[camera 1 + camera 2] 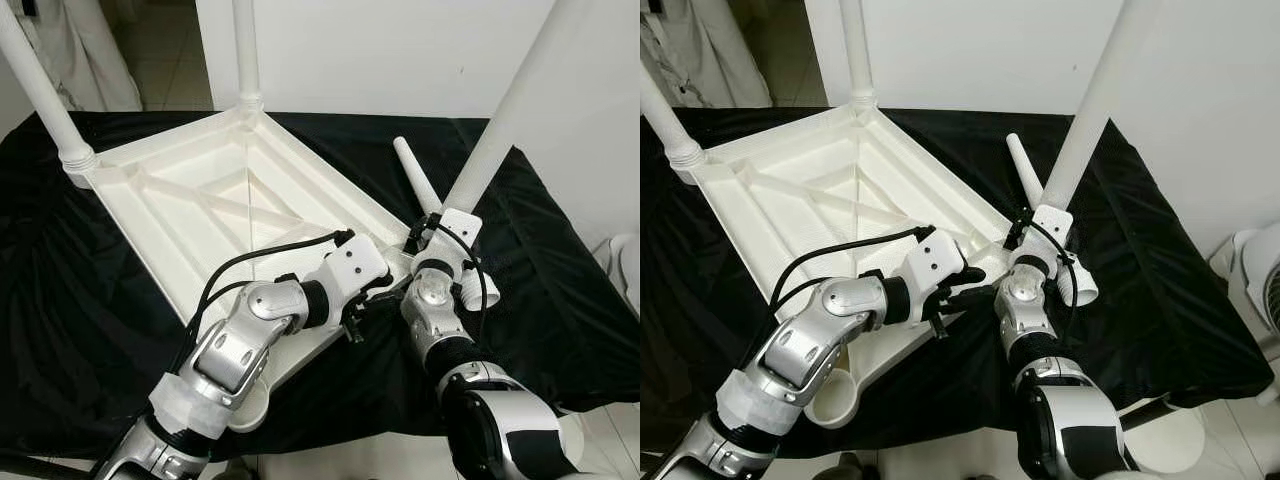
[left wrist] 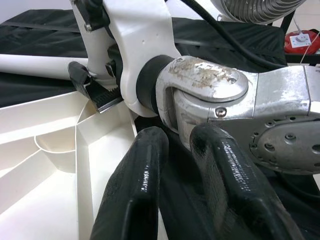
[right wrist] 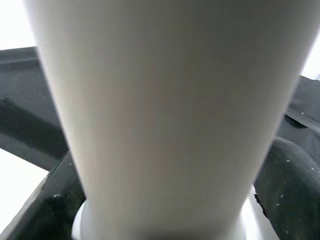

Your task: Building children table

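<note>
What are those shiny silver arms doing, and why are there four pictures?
The arms belong to a walking robot. Two pictures come from cameras in its head, looking down. The other two come from small cameras on its wrists, looking along its black fingers.

A white children's table top lies upside down on a black cloth. Two legs already stand up in its far corners, and a spare leg lies on the cloth.

The right hand is closed around another white leg, holding it up at the near right corner. The left hand rests at the table's edge beside it.

black cloth (image 1: 560, 300), fan (image 2: 255, 7), white wall (image 1: 400, 50)
</note>
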`<state>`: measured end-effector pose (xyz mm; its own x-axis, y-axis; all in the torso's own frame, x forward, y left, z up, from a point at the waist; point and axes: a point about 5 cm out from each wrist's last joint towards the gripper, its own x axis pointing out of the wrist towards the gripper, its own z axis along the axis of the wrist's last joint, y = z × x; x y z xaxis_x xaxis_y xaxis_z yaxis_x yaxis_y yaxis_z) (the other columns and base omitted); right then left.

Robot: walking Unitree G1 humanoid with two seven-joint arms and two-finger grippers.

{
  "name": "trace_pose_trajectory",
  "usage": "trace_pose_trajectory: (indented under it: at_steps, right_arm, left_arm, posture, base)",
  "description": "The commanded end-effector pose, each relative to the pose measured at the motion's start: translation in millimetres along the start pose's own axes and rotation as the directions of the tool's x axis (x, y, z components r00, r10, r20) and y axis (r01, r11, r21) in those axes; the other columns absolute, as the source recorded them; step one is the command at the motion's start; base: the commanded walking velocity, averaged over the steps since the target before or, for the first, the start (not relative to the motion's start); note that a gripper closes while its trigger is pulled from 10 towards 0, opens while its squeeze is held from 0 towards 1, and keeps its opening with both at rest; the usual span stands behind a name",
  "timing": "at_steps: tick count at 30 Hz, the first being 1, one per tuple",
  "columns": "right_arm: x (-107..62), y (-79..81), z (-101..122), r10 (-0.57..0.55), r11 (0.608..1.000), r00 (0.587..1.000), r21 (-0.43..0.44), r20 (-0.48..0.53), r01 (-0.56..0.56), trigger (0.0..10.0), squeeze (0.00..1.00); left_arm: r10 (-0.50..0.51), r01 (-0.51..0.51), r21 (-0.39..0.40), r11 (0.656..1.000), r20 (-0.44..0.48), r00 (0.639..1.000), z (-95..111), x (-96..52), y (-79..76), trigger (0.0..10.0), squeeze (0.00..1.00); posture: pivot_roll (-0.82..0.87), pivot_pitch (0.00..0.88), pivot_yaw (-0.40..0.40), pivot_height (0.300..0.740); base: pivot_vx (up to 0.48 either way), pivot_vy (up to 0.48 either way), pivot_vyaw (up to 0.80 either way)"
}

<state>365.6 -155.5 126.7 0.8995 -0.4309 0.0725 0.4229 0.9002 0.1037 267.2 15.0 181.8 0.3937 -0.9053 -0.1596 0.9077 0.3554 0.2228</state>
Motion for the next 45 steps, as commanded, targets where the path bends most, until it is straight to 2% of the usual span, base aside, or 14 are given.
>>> trace_pose_trajectory:
  at_steps: [1, 5, 6, 7, 8, 17, 25, 30, 32, 35, 37, 39, 43, 45]
  right_arm:
    - [-1.7, -1.0, -4.0, 0.028, 1.0, 1.0, -0.006, -0.006, -0.028, 10.0, 1.0]
    - [-0.3, -0.9, -1.0, 0.072, 0.997, 0.997, -0.008, 0.015, -0.072, 10.0, 1.0]
    - [0.5, -0.4, 0.0, 0.11, 0.994, 0.994, -0.002, 0.018, -0.11, 10.0, 0.44]
    - [0.5, -0.4, 0.0, 0.11, 0.994, 0.994, -0.002, 0.018, -0.11, 10.0, 0.44]
    - [1.4, -0.7, 1.5, 0.147, 0.989, 0.989, 0.004, 0.025, -0.147, 10.0, 0.0]
    - [6.1, -6.7, 11.0, 0.285, 0.958, 0.955, -0.012, 0.08, -0.285, 10.0, 0.0]
    - [17.3, -26.9, 32.8, 0.499, 0.867, 0.858, -0.065, 0.123, -0.495, 10.0, 0.0]
    - [20.1, -36.0, 37.3, 0.544, 0.839, 0.831, -0.081, 0.115, -0.538, 10.0, 0.0]
    - [20.8, -40.5, 37.5, 0.581, 0.814, 0.808, -0.075, 0.096, -0.576, 10.0, 0.0]
    - [18.9, -50.7, 33.9, 0.698, 0.714, 0.716, -0.096, 0.014, -0.694, 10.0, 0.0]
    - [17.3, -53.8, 32.4, 0.739, 0.67, 0.674, -0.094, -0.016, -0.737, 10.0, 0.0]
    - [17.6, -56.1, 32.6, 0.753, 0.653, 0.658, -0.091, -0.028, -0.752, 10.0, 0.0]
    - [18.5, -56.4, 41.4, 0.806, 0.582, 0.591, -0.133, -0.033, -0.802, 10.0, 0.0]
    - [19.1, -56.0, 43.4, 0.812, 0.574, 0.583, -0.135, -0.034, -0.808, 10.0, 0.0]
  left_arm:
    - [0.026, -0.026, 0.01, 1.0, -0.003, 1.0, -1.0, 1.2, -2.3, 10.0, 0.0]
    - [0.025, -0.025, 0.01, 1.0, -0.001, 1.0, -0.8, 1.4, -2.8, 10.0, 0.0]
    - [0.025, -0.025, 0.01, 1.0, 0.0, 1.0, -0.6, 1.6, -3.1, 10.0, 0.0]
    - [0.025, -0.025, 0.01, 1.0, 0.0, 1.0, -0.6, 1.6, -3.1, 10.0, 0.0]
    - [0.024, -0.024, 0.009, 1.0, 0.0, 1.0, -0.5, 1.7, -3.4, 10.0, 0.0]
    - [0.021, -0.021, 0.008, 1.0, 0.003, 1.0, -0.1, 2.3, -4.2, 10.0, 0.0]
    - [0.022, -0.022, 0.011, 1.0, 0.009, 1.0, 2.1, 3.3, -2.8, 10.0, 0.0]
    - [0.026, -0.026, 0.011, 1.0, 0.01, 1.0, 2.6, 3.1, -1.9, 10.0, 0.0]
    - [0.028, -0.028, 0.01, 1.0, 0.011, 1.0, 2.8, 2.9, -1.5, 10.0, 0.0]
    - [0.032, -0.032, 0.01, 0.999, 0.01, 0.999, 3.1, 2.4, -0.3, 10.0, 0.0]
    - [0.033, -0.033, 0.011, 0.999, 0.009, 0.999, 2.9, 2.1, 0.4, 10.0, 0.0]
    - [0.034, -0.034, 0.011, 0.999, 0.009, 0.999, 3.0, 2.0, 0.8, 10.0, 0.0]
    - [0.032, -0.033, 0.014, 0.999, 0.008, 0.999, 3.0, 1.7, 2.4, 10.0, 0.0]
    - [0.031, -0.031, 0.015, 0.999, 0.008, 0.999, 3.1, 1.8, 2.4, 10.0, 0.0]
  posture:
    - [0.09, 0.034, -0.03, 0.74]
    - [0.09, 0.035, -0.03, 0.74]
    - [0.09, 0.036, -0.03, 0.74]
    - [0.09, 0.036, -0.03, 0.74]
    - [0.09, 0.037, -0.029, 0.74]
    - [0.08, 0.044, -0.026, 0.74]
    - [0.07, 0.051, -0.027, 0.74]
    - [0.07, 0.052, -0.03, 0.74]
    - [0.07, 0.055, -0.029, 0.74]
    - [0.07, 0.058, -0.025, 0.74]
    - [0.07, 0.058, -0.025, 0.74]
    - [0.07, 0.058, -0.023, 0.74]
    - [0.07, 0.053, -0.012, 0.74]
    - [0.07, 0.053, -0.012, 0.74]
  base:
    - [0.0, 0.0, 0.0]
    - [0.0, 0.0, 0.0]
    - [0.0, 0.0, 0.0]
    - [0.0, 0.0, 0.0]
    - [0.0, 0.0, 0.0]
    - [0.0, 0.0, 0.0]
    - [0.0, 0.0, 0.0]
    - [0.0, 0.0, 0.0]
    - [0.0, 0.0, 0.0]
    - [0.0, 0.0, 0.0]
    - [0.0, 0.0, 0.0]
    - [0.0, 0.0, 0.0]
    - [0.0, 0.0, 0.0]
    - [0.0, 0.0, 0.0]
